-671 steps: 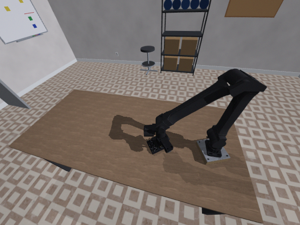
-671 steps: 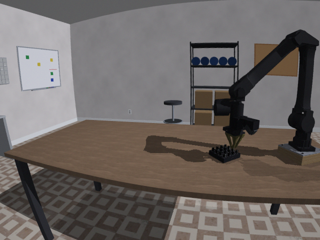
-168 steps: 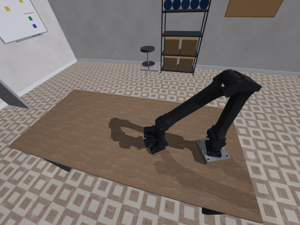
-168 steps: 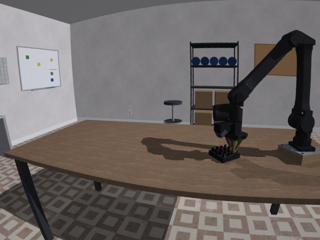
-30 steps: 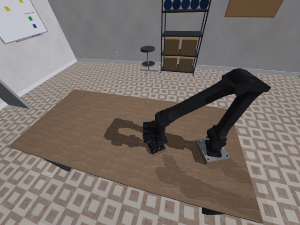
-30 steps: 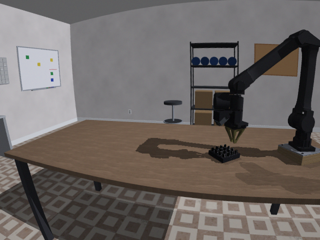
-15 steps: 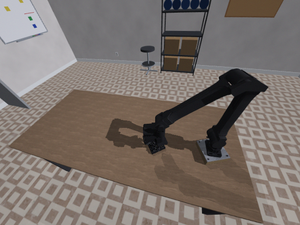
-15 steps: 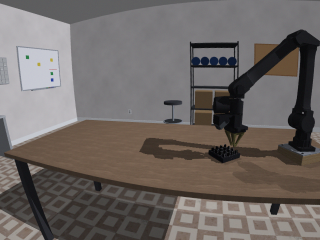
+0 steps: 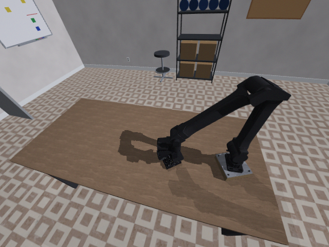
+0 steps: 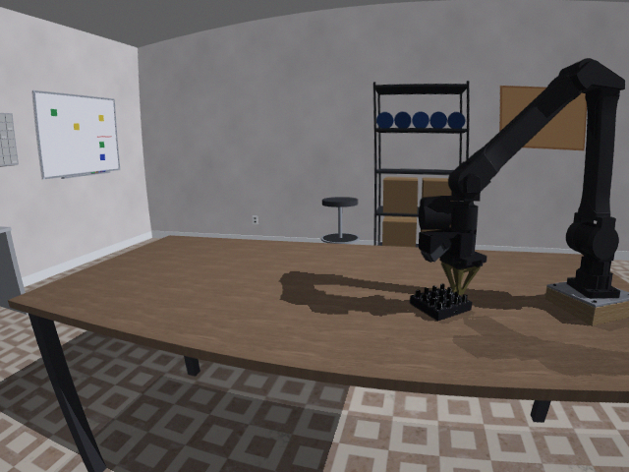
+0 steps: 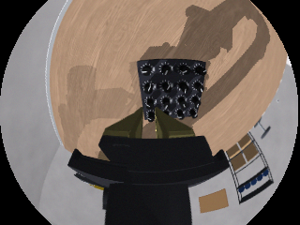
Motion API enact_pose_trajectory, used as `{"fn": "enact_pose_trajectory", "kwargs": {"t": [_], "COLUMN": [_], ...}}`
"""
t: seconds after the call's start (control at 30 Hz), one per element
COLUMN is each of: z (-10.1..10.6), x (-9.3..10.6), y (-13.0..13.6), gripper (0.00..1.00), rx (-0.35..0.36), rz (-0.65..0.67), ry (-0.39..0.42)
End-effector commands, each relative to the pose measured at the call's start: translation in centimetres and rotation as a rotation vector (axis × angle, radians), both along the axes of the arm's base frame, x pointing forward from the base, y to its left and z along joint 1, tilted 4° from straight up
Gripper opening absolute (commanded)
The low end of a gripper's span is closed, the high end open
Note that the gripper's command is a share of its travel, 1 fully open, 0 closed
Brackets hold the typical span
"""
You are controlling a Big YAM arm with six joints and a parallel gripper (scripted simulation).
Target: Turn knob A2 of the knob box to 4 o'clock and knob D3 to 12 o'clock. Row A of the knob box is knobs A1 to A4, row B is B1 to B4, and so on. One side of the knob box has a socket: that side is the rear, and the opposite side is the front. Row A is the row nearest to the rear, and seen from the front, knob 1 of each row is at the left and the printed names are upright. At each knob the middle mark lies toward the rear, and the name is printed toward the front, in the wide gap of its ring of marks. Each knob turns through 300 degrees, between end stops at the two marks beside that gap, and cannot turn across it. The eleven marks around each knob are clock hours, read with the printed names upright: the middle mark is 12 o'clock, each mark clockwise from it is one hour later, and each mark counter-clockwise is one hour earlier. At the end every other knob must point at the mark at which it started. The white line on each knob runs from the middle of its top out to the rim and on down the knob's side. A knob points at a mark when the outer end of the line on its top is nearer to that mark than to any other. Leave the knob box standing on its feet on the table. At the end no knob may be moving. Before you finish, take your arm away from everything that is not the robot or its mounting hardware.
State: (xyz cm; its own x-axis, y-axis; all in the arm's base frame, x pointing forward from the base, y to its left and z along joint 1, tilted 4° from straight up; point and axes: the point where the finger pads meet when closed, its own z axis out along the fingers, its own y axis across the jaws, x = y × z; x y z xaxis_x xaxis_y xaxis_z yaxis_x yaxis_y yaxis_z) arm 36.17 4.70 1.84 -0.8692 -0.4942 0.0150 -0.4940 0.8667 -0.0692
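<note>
A matte black arm of boxy links is seen, olive fingers fitted, bolted to a grey base plate.

From its base plate on the worktop, the black arm rises to a high elbow and slopes down to a vertical wrist, whose gripper points downward, olive fingers narrowed, with a corner knob of the knob box between them.
</note>
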Motion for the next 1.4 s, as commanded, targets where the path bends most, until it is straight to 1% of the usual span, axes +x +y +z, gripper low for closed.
{"fn": "enact_pose_trajectory", "kwargs": {"t": [0.0,0.17,0.2,0.33,1.37], "z": [-0.37,-0.28,-0.16,-0.64,-0.44], "x": [0.49,0.60,0.94,0.51,0.55], "y": [-0.49,-0.49,-0.44,-0.51,-0.50], "gripper": [0.18,0.18,0.18,0.18,0.18], "rx": [0.000,0.001,0.002,0.000,0.001], "rz": [-0.006,-0.006,-0.006,-0.006,-0.006], "ry": [-0.012,-0.019,-0.025,-0.013,-0.018]}}
